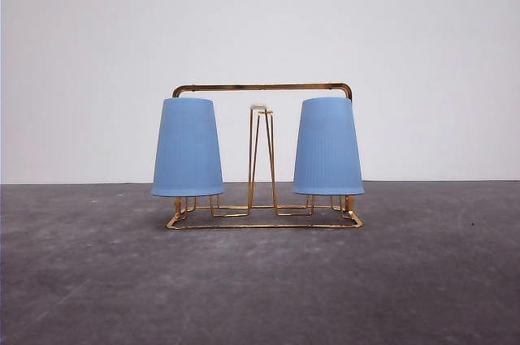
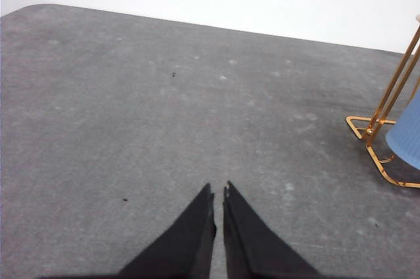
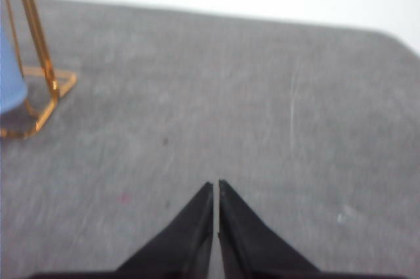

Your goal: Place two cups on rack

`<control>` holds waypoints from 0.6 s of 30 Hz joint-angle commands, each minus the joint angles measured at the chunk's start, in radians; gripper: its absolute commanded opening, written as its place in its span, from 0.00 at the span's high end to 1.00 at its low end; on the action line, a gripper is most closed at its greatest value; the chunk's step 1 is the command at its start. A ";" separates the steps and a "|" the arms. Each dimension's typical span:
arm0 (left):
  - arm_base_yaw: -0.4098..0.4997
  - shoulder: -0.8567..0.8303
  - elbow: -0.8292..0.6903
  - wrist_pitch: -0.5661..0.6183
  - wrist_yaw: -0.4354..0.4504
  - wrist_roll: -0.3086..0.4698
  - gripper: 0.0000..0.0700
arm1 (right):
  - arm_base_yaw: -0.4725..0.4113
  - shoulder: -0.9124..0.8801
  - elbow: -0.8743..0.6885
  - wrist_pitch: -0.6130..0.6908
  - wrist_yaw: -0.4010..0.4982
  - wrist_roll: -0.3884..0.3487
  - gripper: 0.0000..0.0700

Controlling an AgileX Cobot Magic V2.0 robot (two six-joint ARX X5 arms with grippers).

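The gold wire rack (image 1: 262,87) stands in the middle of the grey table. Two light-blue ribbed cups hang upside down on its outer pegs, one on the left (image 1: 188,148) and one on the right (image 1: 327,147). The middle white-tipped peg (image 1: 259,107) is bare. In the left wrist view my left gripper (image 2: 218,190) is shut over bare table, with a rack corner (image 2: 367,131) and a cup's rim (image 2: 407,136) off to one side. My right gripper (image 3: 216,185) is also shut, apart from the rack's corner (image 3: 49,92) and the other cup (image 3: 10,79).
The dark grey table top (image 1: 260,280) stretches wide around the rack, with a white wall (image 1: 260,20) behind it. The table's rounded far corners show in both wrist views.
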 commanded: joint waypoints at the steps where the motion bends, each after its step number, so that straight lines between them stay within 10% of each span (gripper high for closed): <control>1: 0.000 -0.002 -0.015 -0.004 -0.003 0.000 1.00 | 0.002 -0.002 -0.012 0.011 -0.004 -0.004 0.98; 18: 0.000 -0.002 -0.015 -0.005 -0.003 0.000 1.00 | 0.002 -0.002 -0.012 0.037 -0.009 0.004 0.98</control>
